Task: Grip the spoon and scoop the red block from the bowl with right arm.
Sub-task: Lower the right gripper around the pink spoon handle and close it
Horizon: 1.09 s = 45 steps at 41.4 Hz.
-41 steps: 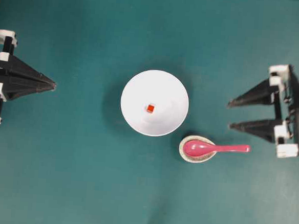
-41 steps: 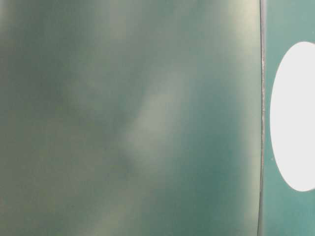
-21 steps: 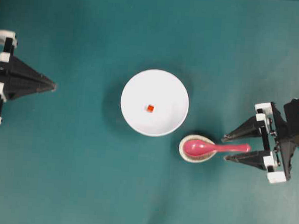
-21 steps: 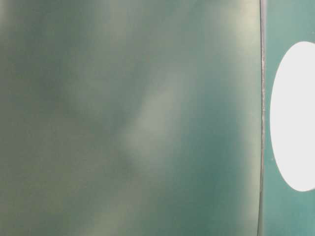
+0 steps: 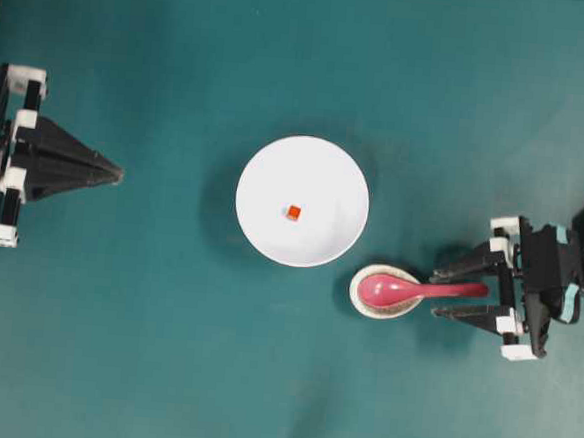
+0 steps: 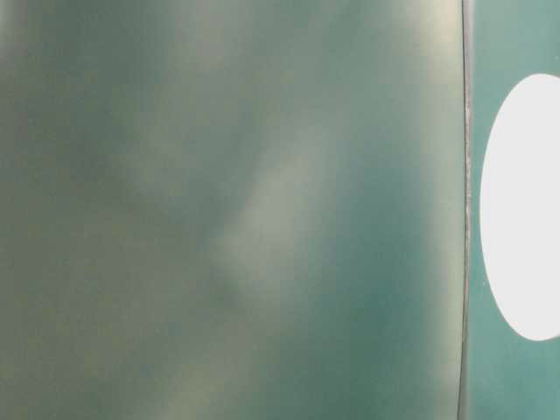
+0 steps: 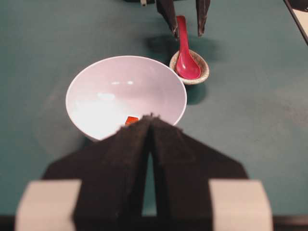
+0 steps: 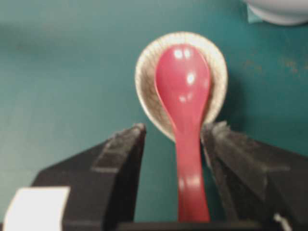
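The pink spoon (image 5: 423, 287) lies with its scoop in a small speckled rest (image 5: 366, 302) and its handle pointing right. My right gripper (image 5: 437, 288) is open, one finger on each side of the handle. In the right wrist view the handle (image 8: 192, 183) runs between the fingers (image 8: 126, 144), nearer the right-hand one, and the gripper (image 8: 176, 129) has not closed on it. The white bowl (image 5: 265, 172) sits mid-table with the red block (image 5: 293, 212) inside. My left gripper (image 5: 118, 174) is shut and empty at the far left, facing the bowl (image 7: 106, 91) and the block (image 7: 131, 120).
The speckled rest (image 8: 144, 82) stands just right of and below the bowl, nearly touching it. Teal table surface surrounds everything. The table-level view is a green blur with a white oval (image 6: 525, 206) at its right edge.
My right gripper has come down and toward the bottom of the overhead view, and its open fingers now straddle the spoon handle. The left arm has shifted slightly to the right.
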### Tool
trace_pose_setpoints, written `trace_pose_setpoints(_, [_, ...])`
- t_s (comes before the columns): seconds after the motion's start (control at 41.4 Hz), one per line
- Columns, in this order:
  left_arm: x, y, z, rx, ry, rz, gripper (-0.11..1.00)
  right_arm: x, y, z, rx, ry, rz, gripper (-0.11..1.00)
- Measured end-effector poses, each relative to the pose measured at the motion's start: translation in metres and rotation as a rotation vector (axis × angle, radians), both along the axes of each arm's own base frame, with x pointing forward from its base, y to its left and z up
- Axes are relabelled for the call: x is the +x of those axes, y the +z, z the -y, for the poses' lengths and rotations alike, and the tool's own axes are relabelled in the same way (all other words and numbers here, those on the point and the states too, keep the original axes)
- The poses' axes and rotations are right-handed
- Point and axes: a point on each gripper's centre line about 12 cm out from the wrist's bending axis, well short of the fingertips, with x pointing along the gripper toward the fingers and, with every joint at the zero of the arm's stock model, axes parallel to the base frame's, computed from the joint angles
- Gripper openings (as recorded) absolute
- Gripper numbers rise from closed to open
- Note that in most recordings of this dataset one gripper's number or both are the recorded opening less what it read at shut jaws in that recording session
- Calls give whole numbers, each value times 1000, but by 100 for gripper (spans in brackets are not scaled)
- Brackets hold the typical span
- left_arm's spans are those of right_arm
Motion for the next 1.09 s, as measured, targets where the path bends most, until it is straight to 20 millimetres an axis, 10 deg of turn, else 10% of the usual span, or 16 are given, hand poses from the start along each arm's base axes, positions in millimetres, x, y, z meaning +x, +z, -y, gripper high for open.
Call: trace_pose_setpoints(1.088, [-3, -2, -7, -1, 34, -31, 0, -11, -9, 5, -96, 34, -35, 56])
